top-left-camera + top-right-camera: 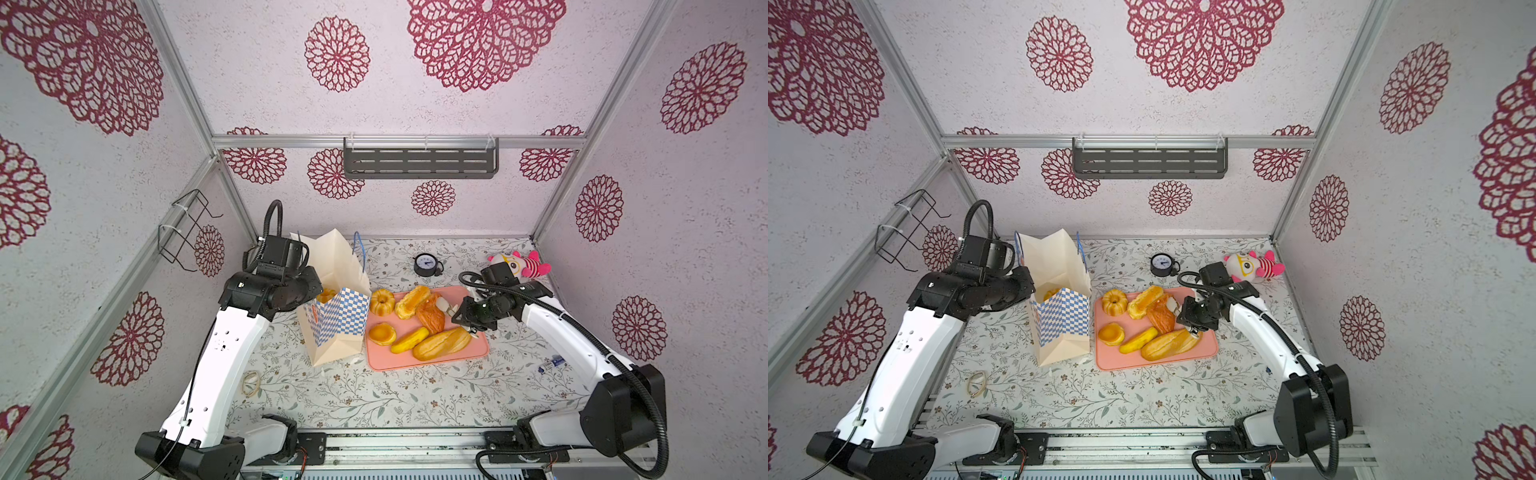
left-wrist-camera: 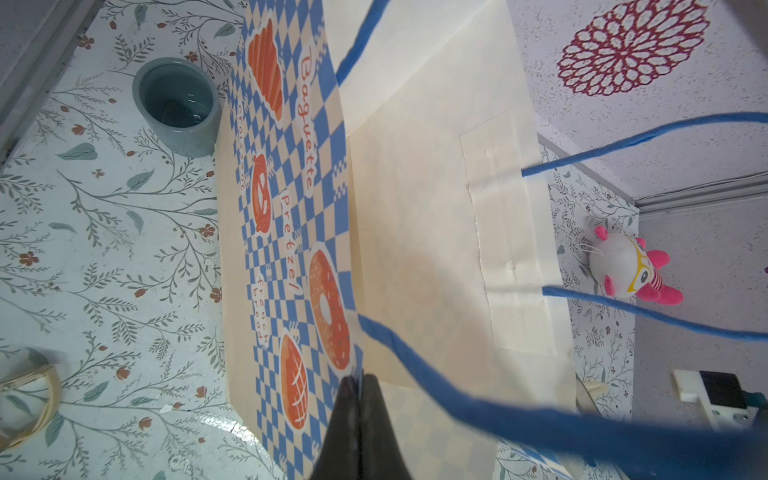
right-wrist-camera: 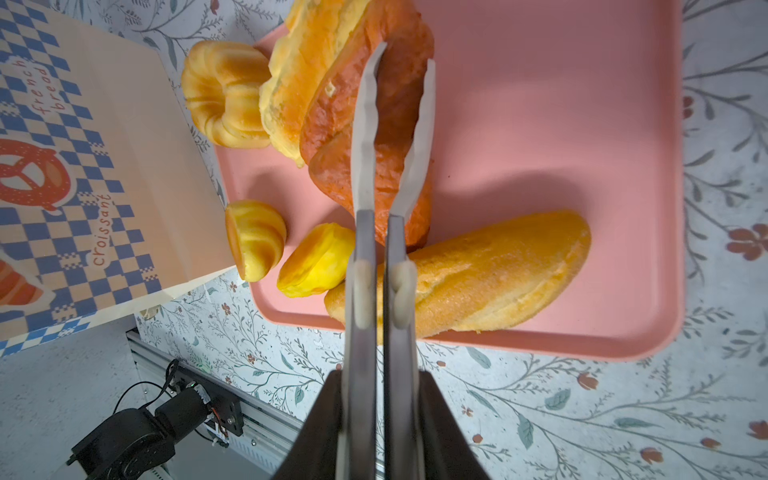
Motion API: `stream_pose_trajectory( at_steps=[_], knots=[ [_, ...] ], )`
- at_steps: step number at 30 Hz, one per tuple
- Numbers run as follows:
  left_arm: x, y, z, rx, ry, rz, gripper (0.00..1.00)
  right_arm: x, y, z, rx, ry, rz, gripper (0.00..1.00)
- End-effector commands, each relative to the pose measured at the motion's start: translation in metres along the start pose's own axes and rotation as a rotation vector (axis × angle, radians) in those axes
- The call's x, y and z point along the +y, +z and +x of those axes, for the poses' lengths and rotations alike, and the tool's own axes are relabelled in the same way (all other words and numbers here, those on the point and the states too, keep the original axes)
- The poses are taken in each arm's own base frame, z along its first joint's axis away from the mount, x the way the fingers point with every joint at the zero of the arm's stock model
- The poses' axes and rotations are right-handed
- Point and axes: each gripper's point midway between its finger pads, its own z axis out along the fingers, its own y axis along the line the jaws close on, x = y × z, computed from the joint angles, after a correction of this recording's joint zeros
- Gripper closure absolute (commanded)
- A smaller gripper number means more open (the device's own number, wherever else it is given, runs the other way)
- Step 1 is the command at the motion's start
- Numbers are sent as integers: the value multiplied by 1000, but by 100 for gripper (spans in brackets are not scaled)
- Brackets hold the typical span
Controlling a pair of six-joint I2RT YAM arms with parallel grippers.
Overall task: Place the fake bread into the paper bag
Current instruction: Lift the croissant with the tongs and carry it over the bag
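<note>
- Bread (image 1: 442, 344): seven showing; six lying on tray (image 1: 478, 353), one sitting inside bag (image 1: 336, 328).
- One bag, standing open on the left part of the desk (image 1: 374, 395), just beside tray's left edge.
- One tray, one pair of tongs (image 3: 365, 124).
- Left gripper (image 2: 357, 390): jaws sitting together, clamping bag's rim.
- Right gripper (image 3: 380, 376): squeezing tongs nearly together; blades straddling and touching brown piece (image 3: 395, 104) toward tray's far edge.
</note>
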Motion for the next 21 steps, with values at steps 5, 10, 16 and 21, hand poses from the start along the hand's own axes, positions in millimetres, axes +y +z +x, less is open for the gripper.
stream_pose_trajectory(
  at_steps=[5, 10, 16, 21],
  knots=[
    [-8, 0, -9, -26, 8, 25, 100, 22, -45, -22, -132, -19, -42, 100],
    [-8, 0, -9, -24, 9, 27, 100, 43, -72, -38, -200, -28, -89, 100],
    [-9, 1, -10, -26, 11, 27, 100, 92, -118, -65, -307, -49, -248, 100],
    [-9, 1, -10, -26, 10, 28, 100, 138, -153, -81, -369, -72, -433, 100]
  ],
)
